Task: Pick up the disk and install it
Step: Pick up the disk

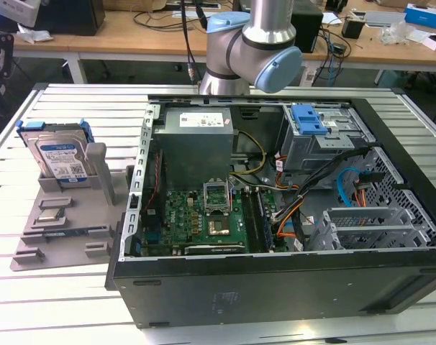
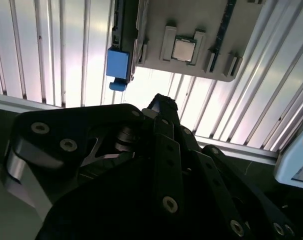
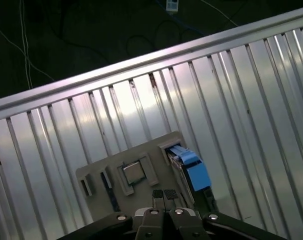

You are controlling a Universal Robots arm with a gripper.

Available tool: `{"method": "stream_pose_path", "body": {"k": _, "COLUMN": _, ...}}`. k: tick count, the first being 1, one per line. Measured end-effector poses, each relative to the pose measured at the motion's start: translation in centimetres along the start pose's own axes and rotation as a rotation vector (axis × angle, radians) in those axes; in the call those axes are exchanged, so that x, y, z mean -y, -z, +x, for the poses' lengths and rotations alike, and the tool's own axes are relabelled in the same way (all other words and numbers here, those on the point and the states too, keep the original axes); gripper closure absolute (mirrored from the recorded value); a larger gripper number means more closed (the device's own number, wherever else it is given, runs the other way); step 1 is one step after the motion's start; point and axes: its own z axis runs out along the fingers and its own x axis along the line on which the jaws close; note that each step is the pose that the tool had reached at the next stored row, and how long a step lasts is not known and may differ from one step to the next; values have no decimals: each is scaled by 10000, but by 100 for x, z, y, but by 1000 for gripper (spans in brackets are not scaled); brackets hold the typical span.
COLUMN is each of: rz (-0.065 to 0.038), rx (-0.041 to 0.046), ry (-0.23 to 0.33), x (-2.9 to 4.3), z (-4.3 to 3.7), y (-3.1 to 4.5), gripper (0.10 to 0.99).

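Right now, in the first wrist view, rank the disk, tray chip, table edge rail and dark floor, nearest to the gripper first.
1. Disk and tray chip: too close to call, both just ahead of the gripper, on the grey tray.
2. Table edge rail: beyond the tray.
3. Dark floor: past the rail, farthest.

Count so far: one silver hard drive in a blue plastic bracket (image 1: 60,154), one grey plastic parts tray (image 1: 74,244), one open black computer tower (image 1: 275,295), one square silver chip (image 2: 180,49), maybe a second.
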Motion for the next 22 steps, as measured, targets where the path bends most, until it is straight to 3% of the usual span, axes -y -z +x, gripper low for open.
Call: {"method": "stream_pose_path", "body": {"k": 22, "rz": -57, "rx": -111, "ry": 2470, "x": 0, "z": 0, "y": 0, "gripper": 980}}
